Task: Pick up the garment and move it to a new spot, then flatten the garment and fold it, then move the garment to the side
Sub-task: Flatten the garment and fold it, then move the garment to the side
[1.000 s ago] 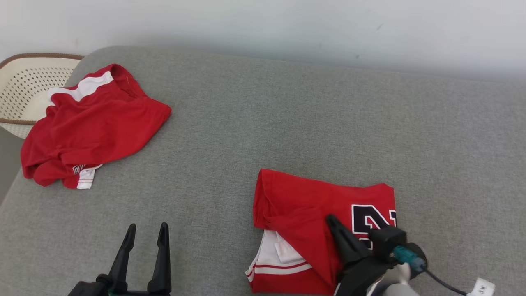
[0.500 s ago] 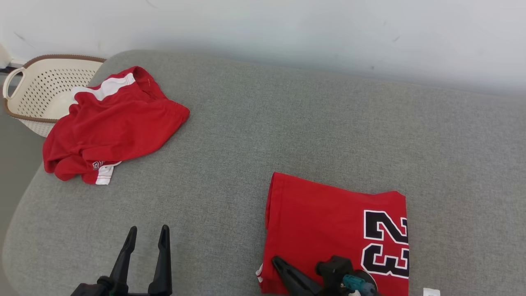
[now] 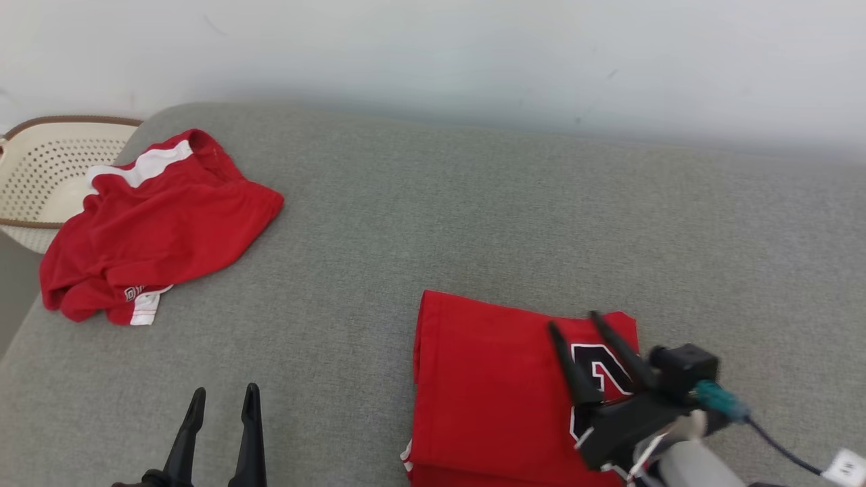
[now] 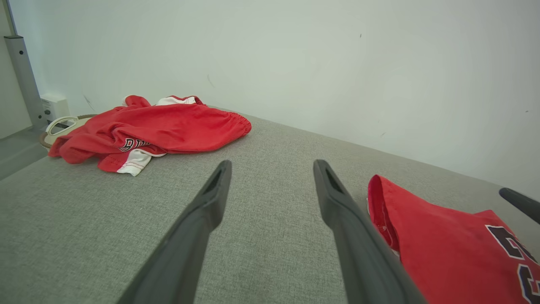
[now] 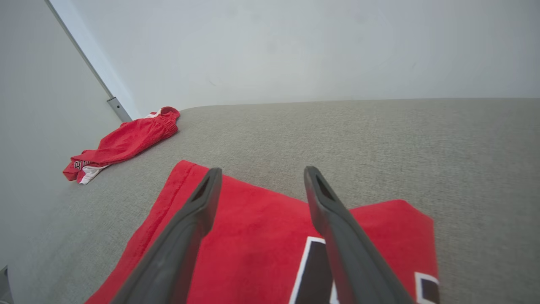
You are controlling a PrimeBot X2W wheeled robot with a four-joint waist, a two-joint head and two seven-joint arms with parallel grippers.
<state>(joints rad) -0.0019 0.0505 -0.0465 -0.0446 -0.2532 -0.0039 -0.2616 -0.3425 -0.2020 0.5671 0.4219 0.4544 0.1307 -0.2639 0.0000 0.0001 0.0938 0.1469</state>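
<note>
In the head view, two red garments are lying on the gray cushion [image 3: 473, 203]: one folded jersey [image 3: 494, 379] at the near right and one crumpled pair of shorts [image 3: 155, 223] at the far left, just beside one pale basket [image 3: 40, 169]. In the left wrist view, the left gripper [image 4: 272, 164] is hovering over bare cushion, jaws apart and empty. In the right wrist view, the right gripper [image 5: 260, 169] is hanging over the jersey's number, jaws spread and gripping nothing, with the shorts lying well apart.
</note>
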